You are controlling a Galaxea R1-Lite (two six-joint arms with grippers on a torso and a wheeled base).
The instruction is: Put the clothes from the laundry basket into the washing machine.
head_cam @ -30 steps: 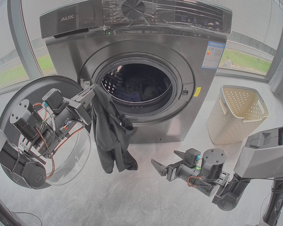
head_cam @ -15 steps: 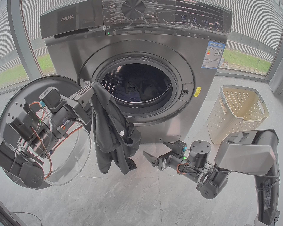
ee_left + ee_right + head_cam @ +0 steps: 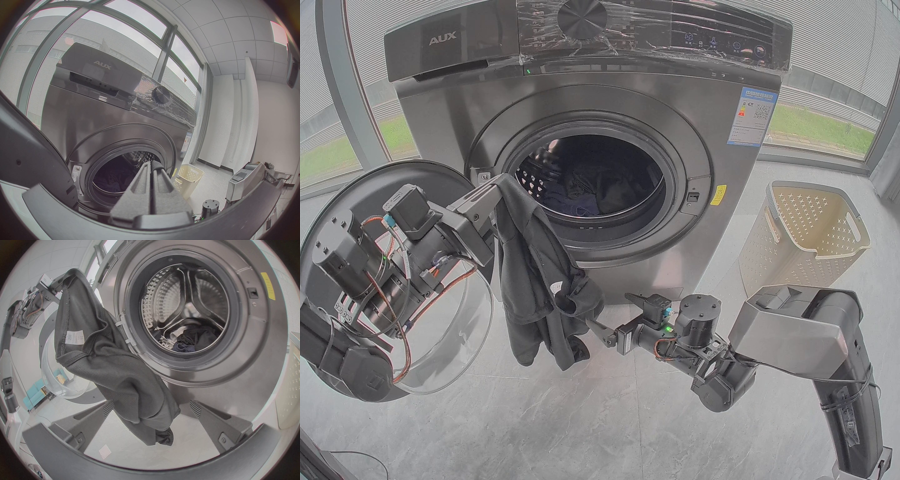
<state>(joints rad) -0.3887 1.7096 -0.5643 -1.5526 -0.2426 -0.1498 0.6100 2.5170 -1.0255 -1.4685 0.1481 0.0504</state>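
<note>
A dark grey garment [image 3: 534, 275] hangs in front of the washing machine [image 3: 700, 206], just left of its open drum mouth. My left gripper [image 3: 495, 189] is shut on its top edge; in the left wrist view the fingers [image 3: 152, 178] are pressed together with cloth at their tips. Low before the machine, my right gripper [image 3: 611, 314] stands open, its tips at the garment's lower right edge. The right wrist view shows the garment's [image 3: 125, 377] hanging end between the spread fingers [image 3: 104, 410] of my right gripper [image 3: 150, 416]. Dark clothes [image 3: 600, 184] lie inside the drum [image 3: 187, 302].
The machine's round door [image 3: 362, 187] is swung open to the left, behind my left arm. A cream laundry basket [image 3: 806, 240] stands on the floor right of the machine, with no clothes seen inside. Grey floor tiles [image 3: 550, 425] lie free in front.
My right arm has moved left and down, bringing its open gripper to the hanging garment. The garment's lower part has bunched and swung a little. The left gripper has stayed put.
</note>
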